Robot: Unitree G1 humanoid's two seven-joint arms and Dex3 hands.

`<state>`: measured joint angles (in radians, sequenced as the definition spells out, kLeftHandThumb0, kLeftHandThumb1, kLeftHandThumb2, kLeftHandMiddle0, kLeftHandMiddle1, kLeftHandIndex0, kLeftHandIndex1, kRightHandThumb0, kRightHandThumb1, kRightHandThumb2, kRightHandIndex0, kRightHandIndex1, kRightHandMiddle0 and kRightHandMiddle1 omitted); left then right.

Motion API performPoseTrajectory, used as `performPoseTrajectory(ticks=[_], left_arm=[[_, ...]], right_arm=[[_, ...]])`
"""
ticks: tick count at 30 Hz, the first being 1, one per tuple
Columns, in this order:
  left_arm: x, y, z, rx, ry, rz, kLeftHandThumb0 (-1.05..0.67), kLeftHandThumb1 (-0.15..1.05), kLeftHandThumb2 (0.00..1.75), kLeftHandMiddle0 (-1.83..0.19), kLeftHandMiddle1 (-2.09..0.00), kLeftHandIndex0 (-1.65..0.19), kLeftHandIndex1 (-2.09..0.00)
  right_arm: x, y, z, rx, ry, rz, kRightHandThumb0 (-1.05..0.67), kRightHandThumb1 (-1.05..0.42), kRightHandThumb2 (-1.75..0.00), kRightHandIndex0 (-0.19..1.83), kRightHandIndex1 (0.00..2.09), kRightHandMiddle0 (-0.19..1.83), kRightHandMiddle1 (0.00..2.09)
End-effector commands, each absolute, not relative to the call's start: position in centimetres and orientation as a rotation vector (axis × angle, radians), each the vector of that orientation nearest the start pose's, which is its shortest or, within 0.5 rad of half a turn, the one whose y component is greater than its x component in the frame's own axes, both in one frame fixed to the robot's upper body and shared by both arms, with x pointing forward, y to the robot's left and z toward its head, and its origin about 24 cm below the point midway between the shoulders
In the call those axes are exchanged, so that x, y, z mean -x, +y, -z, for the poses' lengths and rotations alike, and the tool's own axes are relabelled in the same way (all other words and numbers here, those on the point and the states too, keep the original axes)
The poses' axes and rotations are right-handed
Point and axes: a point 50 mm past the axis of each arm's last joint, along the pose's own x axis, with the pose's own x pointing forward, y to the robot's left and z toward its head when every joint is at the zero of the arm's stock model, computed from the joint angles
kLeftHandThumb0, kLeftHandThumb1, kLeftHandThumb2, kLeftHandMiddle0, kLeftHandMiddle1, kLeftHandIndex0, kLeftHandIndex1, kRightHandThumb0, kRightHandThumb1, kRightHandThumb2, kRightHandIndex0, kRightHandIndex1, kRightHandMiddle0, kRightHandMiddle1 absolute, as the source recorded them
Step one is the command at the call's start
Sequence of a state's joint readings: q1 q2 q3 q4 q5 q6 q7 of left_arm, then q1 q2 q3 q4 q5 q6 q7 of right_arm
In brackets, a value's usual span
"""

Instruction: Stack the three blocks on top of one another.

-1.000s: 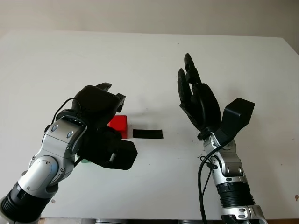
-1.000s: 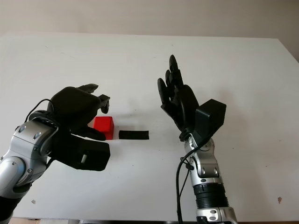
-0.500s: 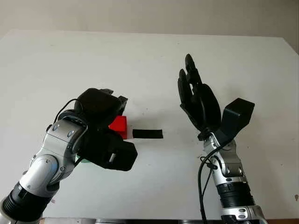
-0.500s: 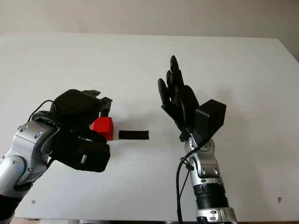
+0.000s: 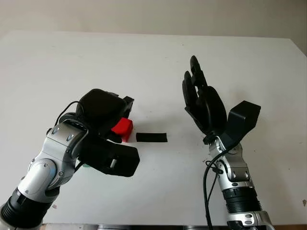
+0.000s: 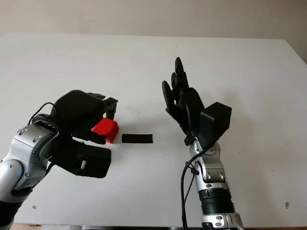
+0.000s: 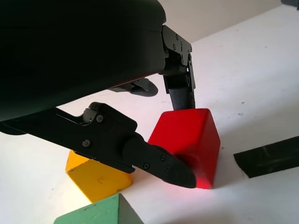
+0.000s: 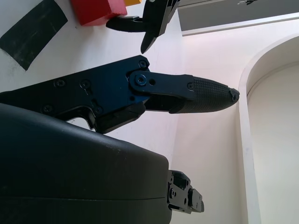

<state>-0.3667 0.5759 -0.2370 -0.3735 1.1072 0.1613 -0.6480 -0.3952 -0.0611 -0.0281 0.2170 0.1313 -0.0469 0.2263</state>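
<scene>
A red block [image 7: 187,140] sits at the table's middle left, tipped onto one edge. My left hand [image 5: 121,122] is shut on it, with one finger [image 7: 180,95] against its far side and the thumb [image 7: 159,164] across its near face. The block also shows past the hand in the head views [image 5: 123,128]. Just behind the hand, toward me, lie a yellow block [image 7: 96,175] and a green block [image 7: 100,212], both on the table and apart from the red one. My right hand [image 5: 197,93] is open and held up above the table at centre right.
A short strip of black tape [image 5: 151,137] lies flat on the white table [image 5: 153,57], just right of the red block. The table's far edge meets a pale wall, and its right edge runs well to the right of my right arm.
My left hand's fingers have closed round the red block, which now sits tipped and slightly further right. The right hand has not moved.
</scene>
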Motion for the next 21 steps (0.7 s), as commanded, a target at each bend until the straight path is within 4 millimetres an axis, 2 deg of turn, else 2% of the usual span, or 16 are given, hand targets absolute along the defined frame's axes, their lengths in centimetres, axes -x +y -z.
performPoseTrajectory(ticks=[1,5,10,18,21], left_arm=[[-27.9,15.1,-18.3,-1.679,-0.183,0.255,-0.3,0.97,0.05,-0.47,-0.06,-0.43,-1.16],[-27.9,15.0,-18.8,-1.597,-0.192,0.254,-0.28,0.98,0.06,-0.49,-0.06,-0.45,-1.11],[-27.9,14.7,-19.6,-1.507,-0.171,0.261,-0.29,1.02,0.06,-0.48,-0.05,-0.37,-1.22],[-27.6,13.8,-20.1,-1.431,-0.187,0.265,-0.3,1.03,0.05,-0.49,-0.05,-0.34,-1.45],[-27.5,13.5,-20.1,-1.424,-0.19,0.28,-0.31,1.01,0.05,-0.48,-0.05,-0.36,-1.44]], right_arm=[[-32.1,-12.9,-10.7,-0.05,-0.229,-0.301,-0.77,-1.05,-0.5,-0.19,0.0,-0.19,0.0],[-32.0,-12.8,-10.7,-0.053,-0.232,-0.303,-0.75,-1.05,-0.51,-0.19,0.0,-0.19,0.0],[-32.0,-12.7,-10.5,-0.061,-0.228,-0.306,-0.74,-1.05,-0.51,-0.19,0.0,-0.19,0.0],[-32.0,-12.4,-10.5,-0.077,-0.22,-0.306,-0.73,-1.05,-0.5,-0.19,0.0,-0.19,0.0],[-32.0,-12.3,-10.5,-0.078,-0.22,-0.305,-0.72,-1.05,-0.5,-0.19,0.0,-0.19,0.0]])
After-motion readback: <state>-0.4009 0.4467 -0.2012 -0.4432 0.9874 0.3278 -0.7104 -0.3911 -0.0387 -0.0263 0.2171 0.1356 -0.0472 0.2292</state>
